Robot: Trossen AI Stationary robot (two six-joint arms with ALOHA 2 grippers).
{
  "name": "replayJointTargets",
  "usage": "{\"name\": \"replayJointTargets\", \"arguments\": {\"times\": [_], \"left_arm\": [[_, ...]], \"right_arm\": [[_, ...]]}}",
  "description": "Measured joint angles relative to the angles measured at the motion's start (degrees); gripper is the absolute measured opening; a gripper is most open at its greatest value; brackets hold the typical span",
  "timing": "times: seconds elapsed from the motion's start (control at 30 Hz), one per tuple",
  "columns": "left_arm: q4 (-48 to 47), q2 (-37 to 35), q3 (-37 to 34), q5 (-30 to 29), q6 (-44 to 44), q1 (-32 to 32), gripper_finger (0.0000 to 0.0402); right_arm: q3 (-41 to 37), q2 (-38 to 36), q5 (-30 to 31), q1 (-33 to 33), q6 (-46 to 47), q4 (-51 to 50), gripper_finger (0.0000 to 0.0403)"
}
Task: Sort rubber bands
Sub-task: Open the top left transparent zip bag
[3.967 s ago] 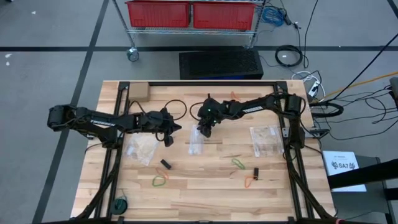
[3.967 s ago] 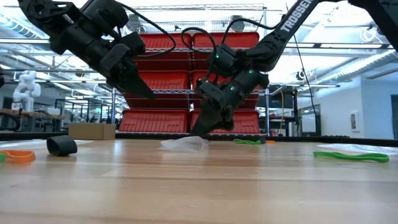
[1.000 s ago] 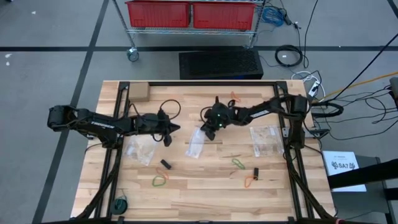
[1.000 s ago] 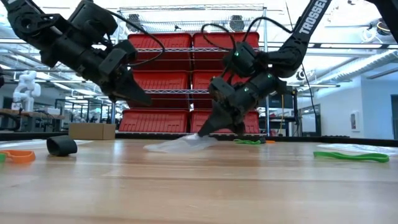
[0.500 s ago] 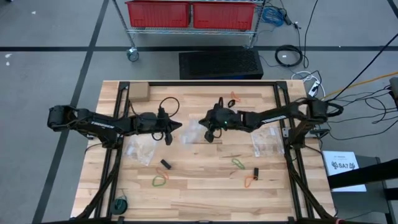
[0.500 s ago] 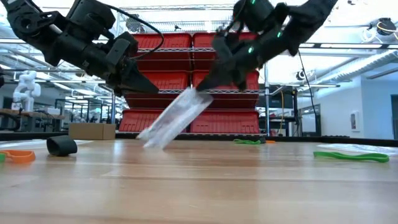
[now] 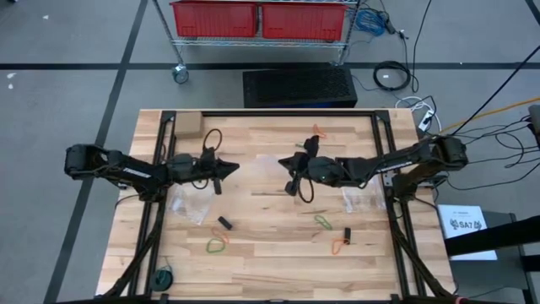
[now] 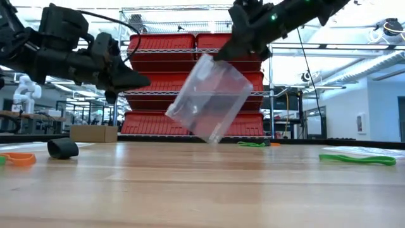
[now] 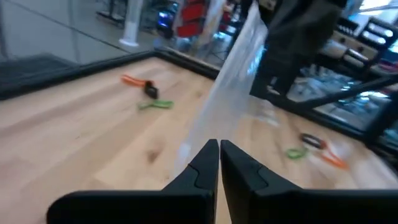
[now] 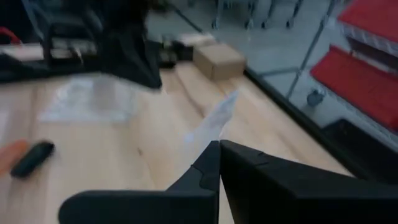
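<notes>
My right gripper is high over the table's middle, shut on a clear plastic zip bag. My left gripper is shut and empty, level, a little to the left of the bag. Rubber bands lie loose on the wood. There are green ones, orange ones and black ones. In the low view a black band and an orange band lie at the left, and a green band at the right. My right gripper pinches the zip bag between its two shut fingers at the bag's top edge, which also shows in the right wrist view. The fingers slant down from the table's right. The bag hangs tilted below them, clear of the table.
Two more clear zip bags lie flat on the table, one at the left and one at the right. A small cardboard box stands at the far left corner. A dark green roll lies near the front left edge.
My right gripper has risen with the zip bag. The bag lay on the table a second ago; it came up by one end and now hangs clear. My left gripper has tipped from pointing down to nearly level and has drawn a little toward the table's left.
</notes>
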Motion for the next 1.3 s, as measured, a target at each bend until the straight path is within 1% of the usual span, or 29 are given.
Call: {"name": "replayJointTargets", "arguments": {"times": [0.13, 0.2, 0.27, 0.43, 0.5, 0.57, 0.63, 0.8, 1.03, 1.2, 1.3], "left_arm": [[1.3, 0.0, 0.4, 2.1, -0.3, -1.0, 0.0045], [3.0, 0.0, 0.4, 3.2, -0.3, -1.6, 0.0064], [3.4, 0.0, 0.5, 3.7, -0.3, -2.1, 0.0087], [3.1, 0.0, 0.5, 3.8, -0.3, -3.1, 0.0149], [3.1, 0.0, 0.5, 3.3, -0.3, -3.2, 0.0168], [3.5, 0.0, 0.5, 1.5, -0.3, -3.2, 0.0181], [3.6, 0.0, 0.8, 0.0, -0.4, -3.2, 0.0188], [3.7, 0.1, 3.4, -0.2, -0.2, -3.8, 0.019], [4.2, 0.1, 7.2, 1.4, 2.4, -5.5, 0.019], [3.5, 0.1, 7.6, 1.5, 2.9, -6.1, 0.019], [0.9, 0.1, 7.6, -1.3, 2.9, -6.1, 0.019]], "right_arm": [[0.0, 0.0, 0.2, 0.7, -2.8, 5.8, 0.0], [0.0, -0.2, 0.4, 0.8, -4.0, 7.4, 0.0], [0.0, -0.8, 1.9, 0.8, -5.0, 7.9, 0.0], [0.0, -3.8, 5.9, 0.8, -7.0, 8.8, 0.0], [0.0, -4.8, 6.2, 1.1, -8.3, 10.6, 0.0], [0.0, -5.5, 6.1, 1.6, -9.6, 12.8, 0.0], [0.0, -6.0, 6.2, 2.2, -10.8, 13.9, 0.0], [0.0, -6.0, 6.1, 3.0, -11.9, 16.2, 0.0], [0.0, -6.0, 6.1, 3.0, -12.4, 17.7, 0.0], [0.0, -6.0, 6.1, 3.0, -13.0, 18.5, 0.0], [0.0, -6.0, 6.1, 3.0, -13.5, 19.6, 0.0]]}}
